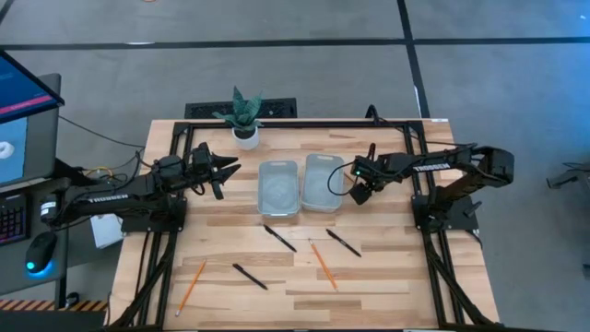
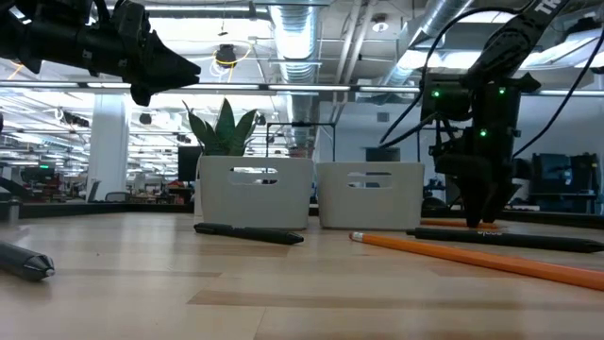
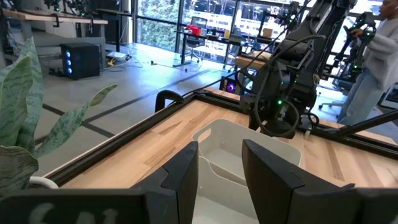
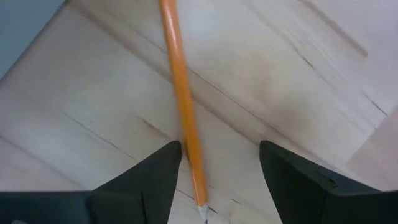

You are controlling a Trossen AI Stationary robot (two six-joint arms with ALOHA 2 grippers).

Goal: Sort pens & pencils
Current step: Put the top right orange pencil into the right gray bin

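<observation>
Pens and pencils are found lying loose on the worktop; neither tool is clenched on anything.

Three slim black pens [image 1: 279, 238] and two thin orange pencils [image 1: 323, 266] are scattered on the pale plank-grained wooden worktop [image 1: 387, 277], in front of two translucent white rectangular bins [image 1: 278, 188] set side by side. A third orange pencil [image 4: 183, 106], smooth and round with a sharpened tip, is seen lying between the spread dark fingers of the right tool [image 1: 361, 194], which is held low just beside the right-hand bin. The left tool [image 1: 229, 171] is held raised left of the bins, fingers parted and empty. A small potted plant [image 1: 243, 115] with stiff mottled leaves is placed behind the bins, and a black metal frame is fitted round the worktop's edges.
</observation>
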